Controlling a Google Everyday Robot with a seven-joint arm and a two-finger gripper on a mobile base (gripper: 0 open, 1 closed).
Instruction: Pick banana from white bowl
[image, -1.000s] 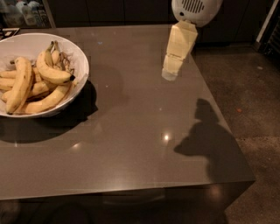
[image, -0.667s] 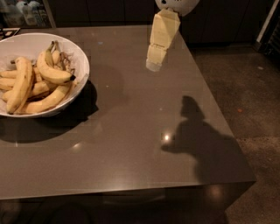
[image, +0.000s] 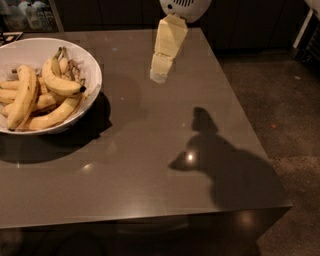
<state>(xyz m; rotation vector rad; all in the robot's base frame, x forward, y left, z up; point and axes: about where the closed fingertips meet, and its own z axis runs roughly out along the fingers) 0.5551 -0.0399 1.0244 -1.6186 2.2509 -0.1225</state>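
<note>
Camera view. A dark, glossy table (image: 130, 150) fills most of the frame, its near edge running along the bottom and its right edge cutting down from upper centre to lower right. A speckled floor (image: 280, 100) shows beyond that right edge.

The white bowl (image: 35, 50) stands on the table at the upper left of the frame, partly cut off by the left edge. It holds several bananas in a loose heap. The banana (image: 59, 82) lies on top of the heap in the right half of the bowl. It is thick and strongly curved, with its dark stem pointing up toward the far rim and its black-brown tip resting near the right wall. A long banana (image: 22, 95) lies to its left, running from the middle of the bowl down toward the near rim. Another yellow banana (image: 55, 114) lies below the task item, along the near right wall. Paler fruit shows between and behind these.

The gripper (image: 159, 76) hangs at upper centre of the frame, cream-coloured and tapering downward, tilted slightly to the left. It is above the table, to the right of the bowl and well apart from it, touching nothing. Whether it is open or closed cannot be told. A white housing (image: 184, 6) sits above it at the top edge.

The arm's shadow (image: 225, 165) falls on the table at lower right.
</note>
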